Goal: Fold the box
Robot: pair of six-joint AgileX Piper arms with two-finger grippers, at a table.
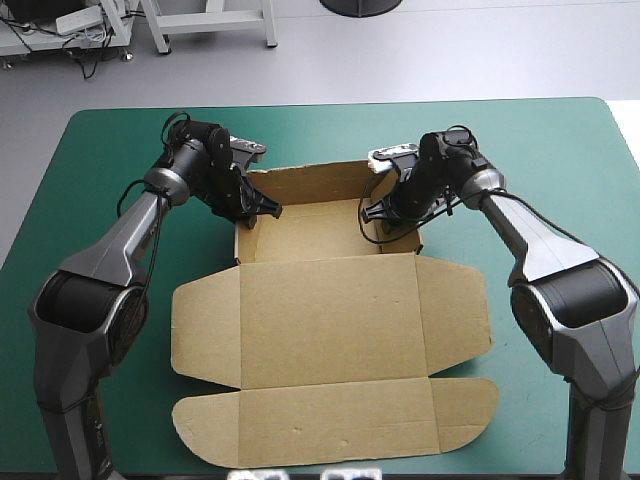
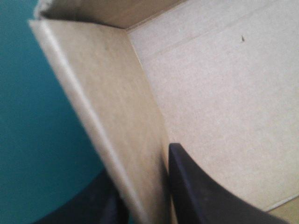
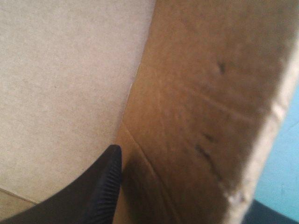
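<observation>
Box (image 1: 330,320) walls, both between open fingers

Sits on the worktop (image 1: 560,150), tray at 12 o'clock, lid flat toward 6. My left end effector (image 1: 265,212) is open around the 9 o'clock wall, right end effector (image 1: 373,214) the 3 o'clock. I'd press evenly, walls upright.

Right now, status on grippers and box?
Left gripper is open around left wall, right gripper right wall. Box: tray walls up, lid flat. Nothing in the way.

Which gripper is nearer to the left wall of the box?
Left. The left gripper is open around the left wall itself. The right gripper is open around the right wall, on the opposite side.
</observation>
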